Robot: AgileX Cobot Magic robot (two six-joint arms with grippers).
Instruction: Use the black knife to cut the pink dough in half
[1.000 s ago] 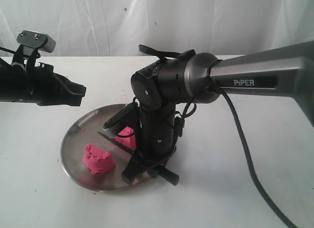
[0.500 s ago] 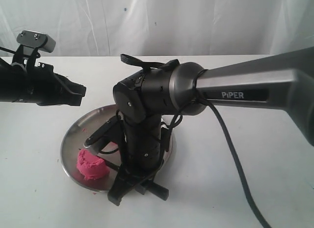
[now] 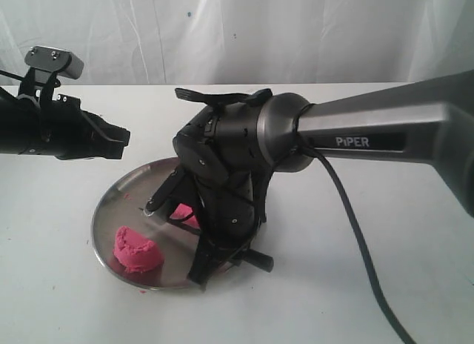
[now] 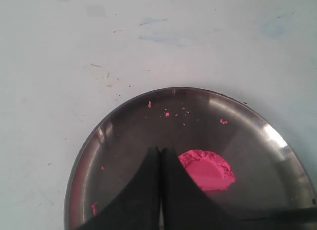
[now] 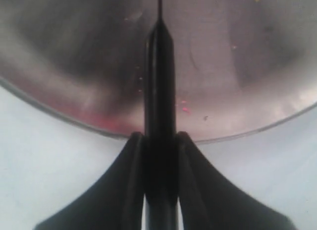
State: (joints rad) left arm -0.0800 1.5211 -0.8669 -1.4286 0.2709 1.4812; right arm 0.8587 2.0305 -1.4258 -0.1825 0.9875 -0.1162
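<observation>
Right end effector (image 5: pixel 159 155): I see it pinching the knife (image 5: pixel 159 91) over the plate (image 3: pixel 118 192).
Left end effector (image 4: pixel 159 190): pressed together, hovering above the plate.
Dough (image 3: pixel 137 249): two pieces on the plate.

Round steel plate (image 3: pixel 118 192) on white table (image 3: pixel 59 285), white curtain (image 3: pixel 296 32) behind

Bright, even light; right wrist view blurred, plate (image 5: pixel 89 66) glaring.

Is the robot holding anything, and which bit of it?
Yes. The right end effector grips the black knife by its handle. The left end effector is shut and holds nothing.
</observation>
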